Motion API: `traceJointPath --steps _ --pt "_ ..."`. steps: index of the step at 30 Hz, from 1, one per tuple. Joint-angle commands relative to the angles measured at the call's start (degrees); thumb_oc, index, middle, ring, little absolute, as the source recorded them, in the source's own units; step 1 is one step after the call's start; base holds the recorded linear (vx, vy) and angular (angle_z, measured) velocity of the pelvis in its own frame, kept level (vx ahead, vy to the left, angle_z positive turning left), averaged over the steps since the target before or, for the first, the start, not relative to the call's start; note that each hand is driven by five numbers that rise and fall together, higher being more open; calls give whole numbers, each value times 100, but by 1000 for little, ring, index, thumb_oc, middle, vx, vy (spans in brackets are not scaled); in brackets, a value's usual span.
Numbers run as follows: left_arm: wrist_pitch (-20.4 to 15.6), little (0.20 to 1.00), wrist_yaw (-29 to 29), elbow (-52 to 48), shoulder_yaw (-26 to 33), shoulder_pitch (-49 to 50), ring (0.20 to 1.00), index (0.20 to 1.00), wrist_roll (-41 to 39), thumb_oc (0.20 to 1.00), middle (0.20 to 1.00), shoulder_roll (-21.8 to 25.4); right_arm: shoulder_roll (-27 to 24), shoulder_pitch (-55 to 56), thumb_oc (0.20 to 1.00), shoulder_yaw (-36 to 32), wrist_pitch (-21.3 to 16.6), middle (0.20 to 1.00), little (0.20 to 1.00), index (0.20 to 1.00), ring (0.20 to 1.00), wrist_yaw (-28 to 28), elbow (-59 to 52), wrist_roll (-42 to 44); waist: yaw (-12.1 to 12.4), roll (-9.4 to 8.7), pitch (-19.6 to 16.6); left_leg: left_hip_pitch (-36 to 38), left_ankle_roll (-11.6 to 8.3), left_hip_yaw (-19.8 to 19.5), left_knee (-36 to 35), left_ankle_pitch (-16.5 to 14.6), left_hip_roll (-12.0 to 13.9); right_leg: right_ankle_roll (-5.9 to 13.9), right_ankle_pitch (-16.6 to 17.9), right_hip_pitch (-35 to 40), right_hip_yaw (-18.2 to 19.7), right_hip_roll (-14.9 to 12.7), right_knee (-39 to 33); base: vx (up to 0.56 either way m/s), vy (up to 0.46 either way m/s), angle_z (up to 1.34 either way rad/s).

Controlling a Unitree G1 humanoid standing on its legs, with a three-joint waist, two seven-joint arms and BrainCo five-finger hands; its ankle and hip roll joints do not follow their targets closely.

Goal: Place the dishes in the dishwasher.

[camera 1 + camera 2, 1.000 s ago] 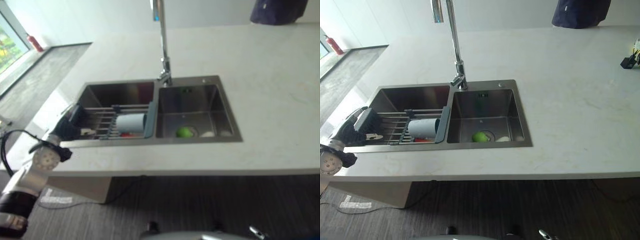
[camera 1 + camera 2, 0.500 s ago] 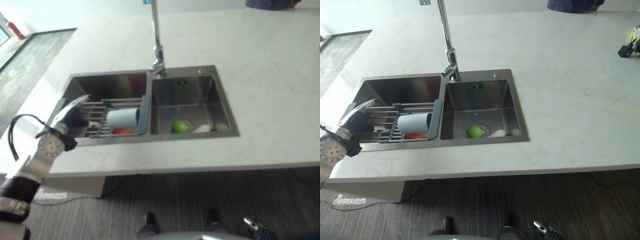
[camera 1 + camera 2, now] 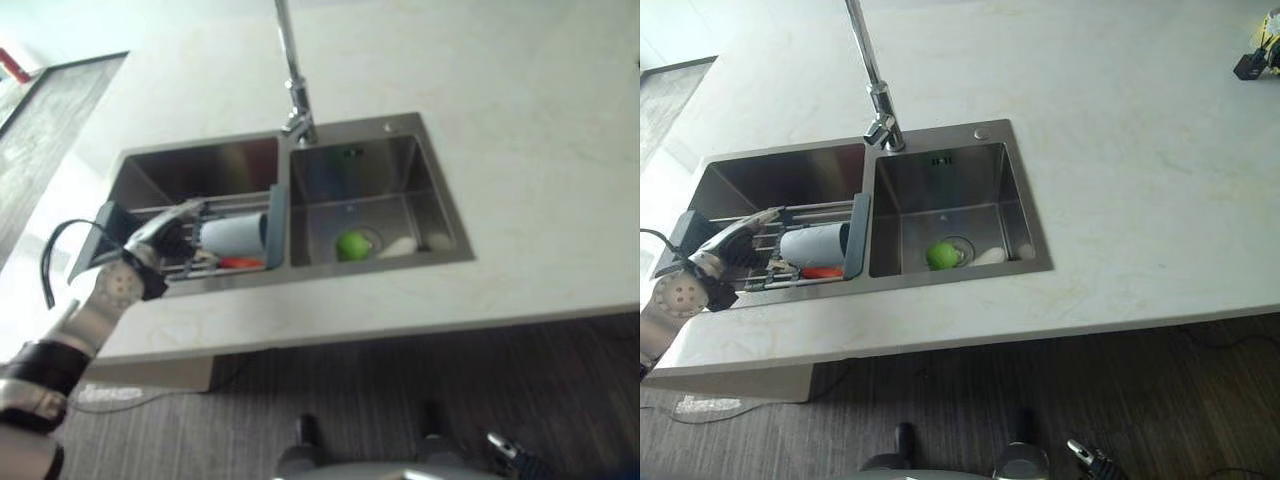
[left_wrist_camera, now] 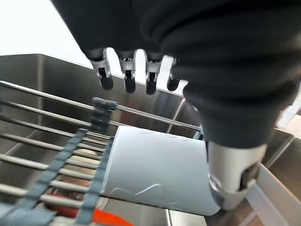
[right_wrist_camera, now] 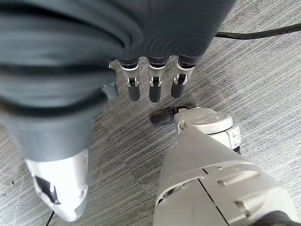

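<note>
Left hand (image 3: 160, 238) hovers over the wire rack (image 3: 215, 262) in the sink's (image 3: 200, 160) left basin, fingers (image 4: 126, 75) straight and relaxed, holding nothing, just beside the pale cup (image 4: 155, 169) lying on its side on the rack. Green ball (image 3: 351, 245) in right basin. Right hand (image 5: 141, 80) hangs above the floor, fingers relaxed, empty. White surface (image 3: 520, 150) surrounds sink.

A pale stone counter (image 3: 1140, 150) carries a steel double sink (image 3: 1035, 235) near its front edge. A tall chrome tap (image 3: 872, 80) rises from the sink's back rim, at the divider between the two basins. A green ball-like object (image 3: 941, 255) lies in the right basin by the drain. A small dark object (image 3: 1248, 64) sits at the counter's far right corner. Below the front edge is dark striped floor (image 3: 1040, 390).
</note>
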Motion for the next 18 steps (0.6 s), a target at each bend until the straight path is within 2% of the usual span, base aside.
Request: traceJointPath --steps 1,5,10,18 --pt "-42 1000 74 378 130 -693 1000 1000 109 1000 1000 314 -176 -153 1000 -93 -110 1000 1000 1000 1000 9 -121 197 -168 -104 99 41 -43 380 82 148 442 451 161 -39 -29 -532 5 -17 9 -6" --pt "62 1000 -26 499 -21 -844 1000 1000 143 1000 1000 237 -219 -185 1000 -92 -154 1000 1000 1000 1000 25 -119 151 -229 -109 176 15 -51 408 99 151 442 455 189 -94 15 -549 5 -25 15 -5" --pt "92 1000 350 768 -109 -1002 1000 1000 158 1000 1000 106 -239 -207 1000 -17 -171 1000 1000 1000 1000 22 -271 165 -296 -153 269 -17 -57 448 105 162 459 441 205 -160 52 -541 5 -22 11 -12" --pt "139 1000 430 1108 -298 -1355 1000 1000 537 1000 1000 155 -311 -357 1000 120 -172 1000 1000 1000 1000 20 -437 167 -338 -198 453 -154 -68 444 125 181 475 430 241 -317 111 -536 9 -46 11 -1"
